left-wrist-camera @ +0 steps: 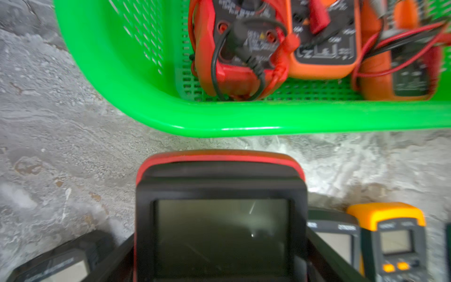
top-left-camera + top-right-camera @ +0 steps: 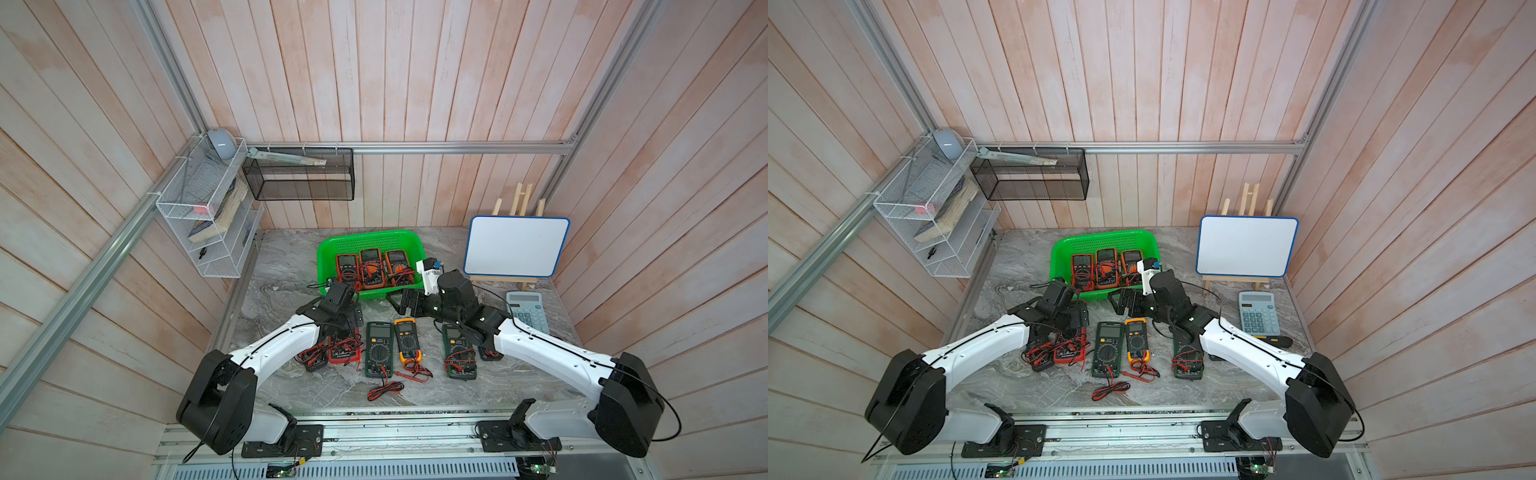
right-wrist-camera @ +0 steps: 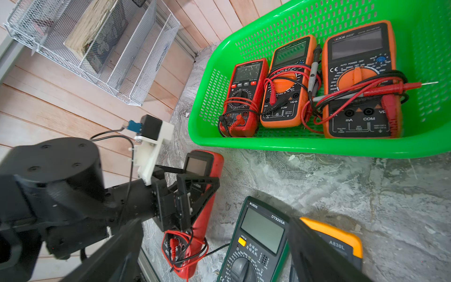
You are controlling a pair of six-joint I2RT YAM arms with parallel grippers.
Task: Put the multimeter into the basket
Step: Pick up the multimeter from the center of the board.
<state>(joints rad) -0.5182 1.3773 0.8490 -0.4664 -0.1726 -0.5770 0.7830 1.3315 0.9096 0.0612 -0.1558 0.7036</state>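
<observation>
Now the left end effector [image 3: 200, 174] is clamped on the red multimeter [image 3: 205, 214], which is held above the bench [image 2: 286, 266] just outside the front rim of the green basket [image 3: 305, 147]; the right end effector [image 2: 401, 301] hovers nearby, jaws apart, holding nothing.

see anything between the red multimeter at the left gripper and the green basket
Nothing visible: only bare table separates the red multimeter from the near rim of the basket. Inside, three multimeters already lie just past it.
</observation>
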